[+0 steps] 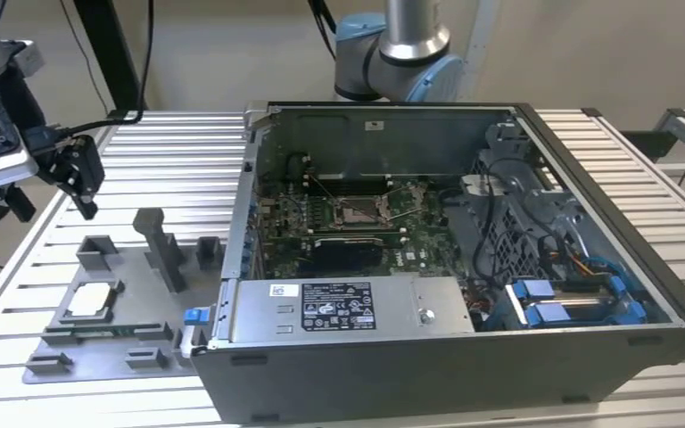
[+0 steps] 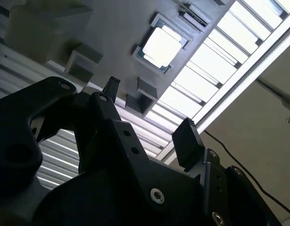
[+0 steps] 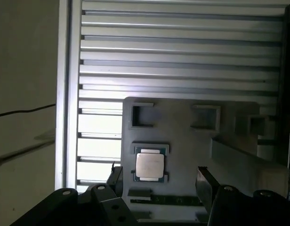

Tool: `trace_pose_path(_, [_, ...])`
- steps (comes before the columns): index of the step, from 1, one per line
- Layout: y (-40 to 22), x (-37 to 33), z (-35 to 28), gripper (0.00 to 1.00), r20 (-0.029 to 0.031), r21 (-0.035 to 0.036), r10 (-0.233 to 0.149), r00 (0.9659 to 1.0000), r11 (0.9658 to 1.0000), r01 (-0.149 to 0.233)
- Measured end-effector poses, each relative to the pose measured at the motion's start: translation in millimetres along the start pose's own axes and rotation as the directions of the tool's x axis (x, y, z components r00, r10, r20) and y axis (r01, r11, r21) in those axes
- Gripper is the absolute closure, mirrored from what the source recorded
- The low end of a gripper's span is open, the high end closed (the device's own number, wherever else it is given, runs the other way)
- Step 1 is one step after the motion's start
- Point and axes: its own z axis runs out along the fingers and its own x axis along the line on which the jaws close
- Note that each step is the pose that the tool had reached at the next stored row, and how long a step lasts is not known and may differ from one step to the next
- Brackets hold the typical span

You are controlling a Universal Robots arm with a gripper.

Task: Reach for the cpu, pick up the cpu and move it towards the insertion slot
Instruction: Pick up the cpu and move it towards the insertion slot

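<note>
bench [image 1: 176, 152]: ribbed aluminium slats, pale, with a dull sheen.
case [image 1: 438, 357]: dark grey metal box, open on top, standing on the bench.
slot [image 1: 360, 209]: square, shiny metal frame, dark centre, set in green board inside the case.
fixture [image 1: 140, 308]: matte grey plastic plate with upright blocks and square pockets, on the bench at the exterior view's left of the case.
cpu [image 1: 90, 301]: small flat square, silvery-white top, thin dark rim; lies flat in a fixture pocket.
claw [image 1: 53, 209]: black, angular fingers spread apart, grasping nothing; hangs above the fixture, apart from the cpu.
</note>
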Motion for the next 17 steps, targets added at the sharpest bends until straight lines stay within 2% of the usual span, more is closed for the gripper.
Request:
trace_pose_path(4, [-0.1, 0.4, 3.2, 0.00, -0.0001, 0.0000, 0.000, 1.0000, 1.0000, 0.000])
trace_pose_path(11, [-0.1, 1.0, 3.8, 0.00, -0.0001, 0.0000, 0.000, 1.0000, 1.0000, 0.000])
trace_pose_path(17, [-0.2, 1.0, 7.4, 0.00, -0.0001, 0.0001, 0.000, 1.0000, 1.0000, 0.000])
